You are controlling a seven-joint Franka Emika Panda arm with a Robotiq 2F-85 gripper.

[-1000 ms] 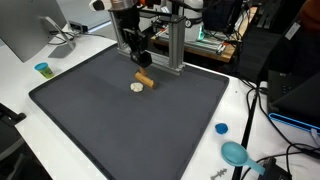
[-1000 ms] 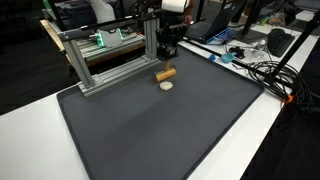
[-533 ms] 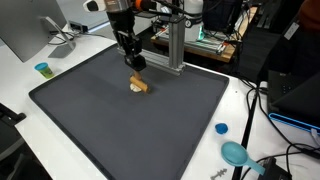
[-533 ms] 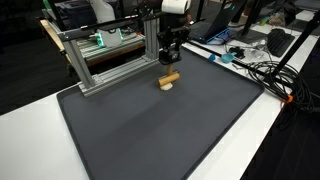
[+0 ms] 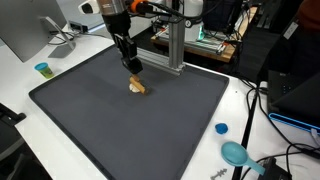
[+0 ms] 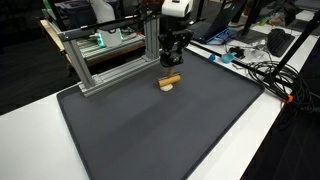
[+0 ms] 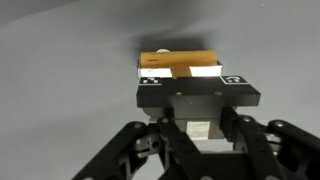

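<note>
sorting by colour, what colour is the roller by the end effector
The roller is tan brown; clearest in the wrist view.

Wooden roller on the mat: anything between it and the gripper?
Nothing visible. The gripper, jaws part open, holds the wooden roller in both exterior views. The wrist view shows the roller right at the fingertips, with bare mat and a bit of white dough around it.

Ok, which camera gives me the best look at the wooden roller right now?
The wrist view: the wooden roller shows large and close, lying crosswise just beyond the jaws. Both exterior views show it only as a small tan shape on the dark mat.
</note>
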